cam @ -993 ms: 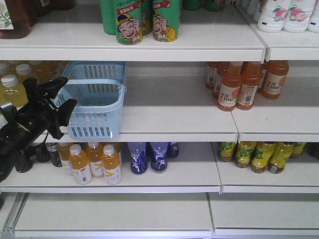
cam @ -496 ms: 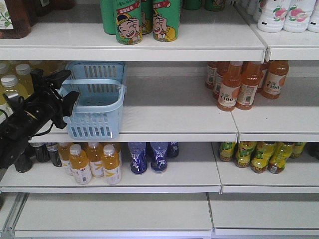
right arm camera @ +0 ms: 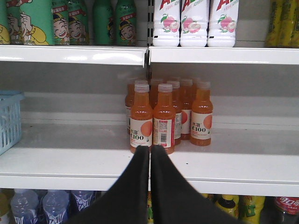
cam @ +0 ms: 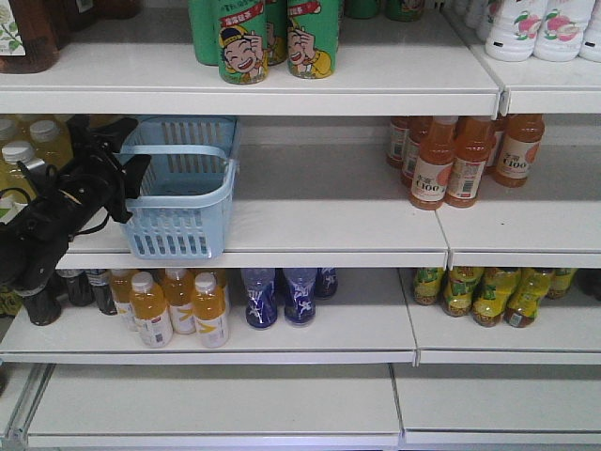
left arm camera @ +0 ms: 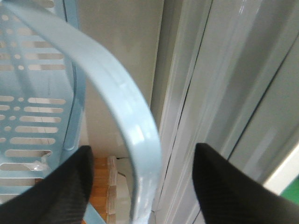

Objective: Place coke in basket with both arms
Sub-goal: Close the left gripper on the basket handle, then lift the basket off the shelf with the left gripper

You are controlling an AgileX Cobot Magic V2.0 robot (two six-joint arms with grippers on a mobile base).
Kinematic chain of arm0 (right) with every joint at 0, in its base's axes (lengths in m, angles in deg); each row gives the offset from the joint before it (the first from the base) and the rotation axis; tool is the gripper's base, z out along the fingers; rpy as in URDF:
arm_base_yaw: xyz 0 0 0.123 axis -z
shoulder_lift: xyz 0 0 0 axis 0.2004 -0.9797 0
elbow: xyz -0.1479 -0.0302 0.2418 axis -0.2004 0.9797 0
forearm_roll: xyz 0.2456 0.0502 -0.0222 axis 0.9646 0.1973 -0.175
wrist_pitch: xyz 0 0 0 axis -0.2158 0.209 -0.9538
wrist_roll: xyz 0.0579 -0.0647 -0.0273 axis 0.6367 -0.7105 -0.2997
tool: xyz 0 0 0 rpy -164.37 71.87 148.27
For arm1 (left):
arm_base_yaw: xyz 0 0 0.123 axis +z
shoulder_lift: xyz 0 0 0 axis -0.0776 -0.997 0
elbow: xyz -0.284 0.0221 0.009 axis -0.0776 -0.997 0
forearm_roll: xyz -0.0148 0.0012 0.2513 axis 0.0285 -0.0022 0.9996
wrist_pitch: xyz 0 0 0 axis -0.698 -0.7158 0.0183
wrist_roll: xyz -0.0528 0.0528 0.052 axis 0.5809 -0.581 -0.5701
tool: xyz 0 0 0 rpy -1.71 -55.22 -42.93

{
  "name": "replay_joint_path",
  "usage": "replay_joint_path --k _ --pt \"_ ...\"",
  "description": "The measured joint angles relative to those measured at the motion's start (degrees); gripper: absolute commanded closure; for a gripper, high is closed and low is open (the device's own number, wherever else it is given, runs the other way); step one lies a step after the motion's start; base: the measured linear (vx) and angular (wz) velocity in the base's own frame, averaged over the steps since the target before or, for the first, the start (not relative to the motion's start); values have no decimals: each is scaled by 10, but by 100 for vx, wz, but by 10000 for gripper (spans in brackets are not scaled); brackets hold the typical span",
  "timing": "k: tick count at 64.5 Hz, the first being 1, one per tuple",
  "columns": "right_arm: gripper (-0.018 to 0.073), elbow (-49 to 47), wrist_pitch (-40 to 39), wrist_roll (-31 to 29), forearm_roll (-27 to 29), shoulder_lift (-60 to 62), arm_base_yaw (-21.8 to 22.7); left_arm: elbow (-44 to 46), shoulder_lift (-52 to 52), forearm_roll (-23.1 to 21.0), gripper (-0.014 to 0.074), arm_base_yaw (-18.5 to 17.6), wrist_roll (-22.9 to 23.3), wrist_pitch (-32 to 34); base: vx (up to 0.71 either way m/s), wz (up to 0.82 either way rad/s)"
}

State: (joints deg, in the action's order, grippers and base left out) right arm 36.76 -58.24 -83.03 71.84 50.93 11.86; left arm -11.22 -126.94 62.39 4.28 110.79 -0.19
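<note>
The light blue slotted basket (cam: 183,202) stands on the left of the middle shelf, its handle (cam: 188,151) lying across the top. My black left arm (cam: 56,216) reaches in from the left, and its gripper (cam: 127,174) is at the handle's left end. In the left wrist view the gripper (left arm camera: 142,148) is open, with the handle (left arm camera: 140,158) between the jaws and both fingers apart from it. My right gripper (right arm camera: 150,148) is shut and empty in front of the middle shelf's edge. A dark red-labelled bottle (right arm camera: 286,207), possibly coke, sits at the lower right.
Orange C100 bottles (cam: 460,160) stand on the middle shelf to the right and show straight ahead in the right wrist view (right arm camera: 163,116). Green cans (cam: 272,38) are on the top shelf. Yellow and blue bottles (cam: 216,305) fill the lower shelf. Yellow bottles (cam: 23,155) stand behind my left arm.
My left arm has moved in along the basket's left side, bringing its open gripper around the handle. The basket has barely moved.
</note>
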Motion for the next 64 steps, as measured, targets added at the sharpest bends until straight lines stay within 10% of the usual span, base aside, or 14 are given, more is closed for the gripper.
replay_joint_path --k 12,24,48,64 --pt "564 0 0 0 0 0 0 2 0 6 594 0 0 0 0 0" --pt "564 0 0 0 0 0 0 2 0 46 604 0 0 11 0 0" --pt "564 0 0 0 0 0 0 -5 14 376 604 -1 91 108 0 0" --pt "564 0 0 0 0 0 0 -134 125 517 604 -36 97 101 0 0"
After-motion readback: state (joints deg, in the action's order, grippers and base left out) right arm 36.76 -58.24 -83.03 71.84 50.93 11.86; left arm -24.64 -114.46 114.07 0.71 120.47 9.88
